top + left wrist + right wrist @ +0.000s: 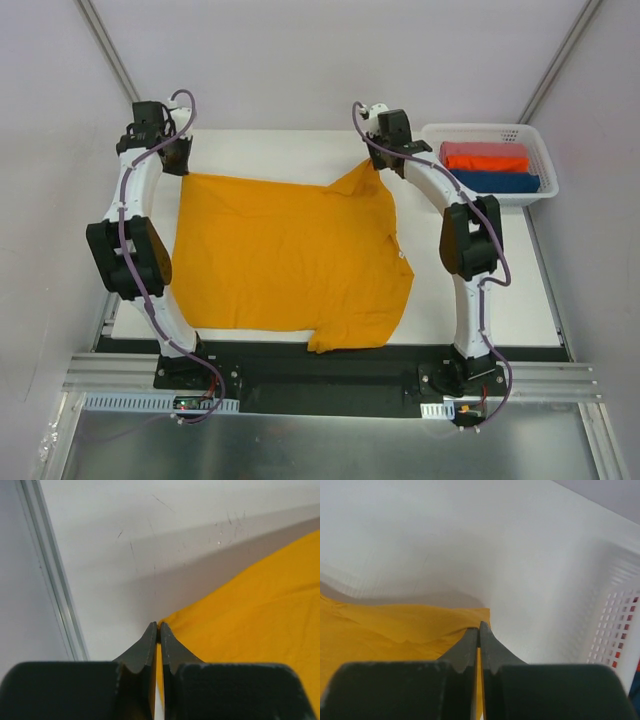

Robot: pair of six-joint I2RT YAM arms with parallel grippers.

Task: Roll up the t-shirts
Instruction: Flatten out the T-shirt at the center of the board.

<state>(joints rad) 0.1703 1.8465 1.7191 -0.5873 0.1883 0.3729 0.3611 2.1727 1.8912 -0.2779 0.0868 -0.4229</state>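
Mustard-orange t-shirt [290, 255]: flat across the tabletop's [480, 320] middle.
Left gripper [158, 627]: pinching its corner near the far-left corner.
Right gripper [479, 626]: pinching its other far corner, at the far edge.
Basket [480, 128]: far-right corner, holds pinkish, red-orange, dark blue t-shirts [485, 165].

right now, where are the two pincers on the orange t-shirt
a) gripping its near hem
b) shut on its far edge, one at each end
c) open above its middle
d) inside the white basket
B: the left pincer and the right pincer are each closed with cloth of the orange t-shirt showing between the fingers, at the two ends of its far edge.
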